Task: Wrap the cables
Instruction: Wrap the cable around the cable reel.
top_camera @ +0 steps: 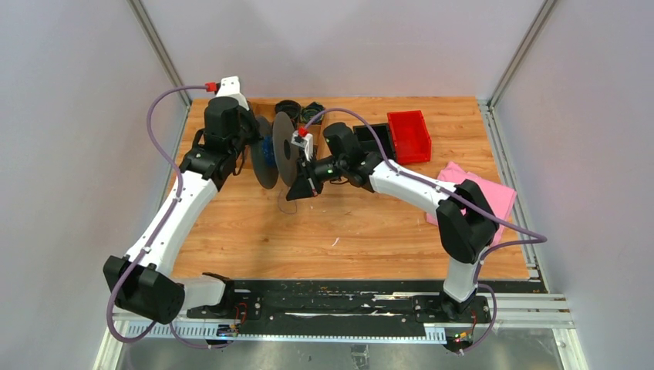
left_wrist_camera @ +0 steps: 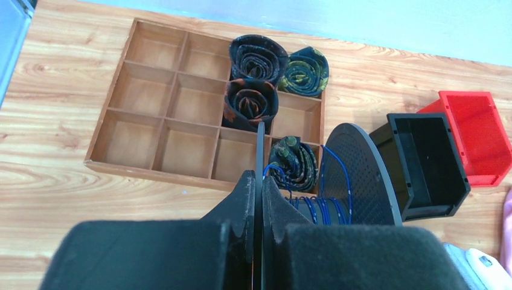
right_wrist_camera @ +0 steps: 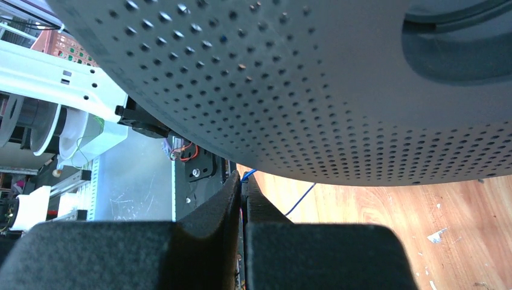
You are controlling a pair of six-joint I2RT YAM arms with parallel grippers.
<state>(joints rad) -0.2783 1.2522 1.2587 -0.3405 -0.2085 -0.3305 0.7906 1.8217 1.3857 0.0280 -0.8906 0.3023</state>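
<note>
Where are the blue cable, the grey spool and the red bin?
blue cable (left_wrist_camera: 320, 211), left wrist view, turns wound on the core.
grey spool (left_wrist_camera: 362, 175), left wrist view, perforated flange.
red bin (left_wrist_camera: 477, 136), left wrist view, bare floor.

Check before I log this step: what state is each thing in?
Grey perforated plastic spool: discs upright, partly wound.
Thin dark blue wire: some turns on the core.
Left hand: shut on spool disc.
Right hand: shut on wire.
Black plastic bin: empty.
Red plastic bin: empty.
</note>
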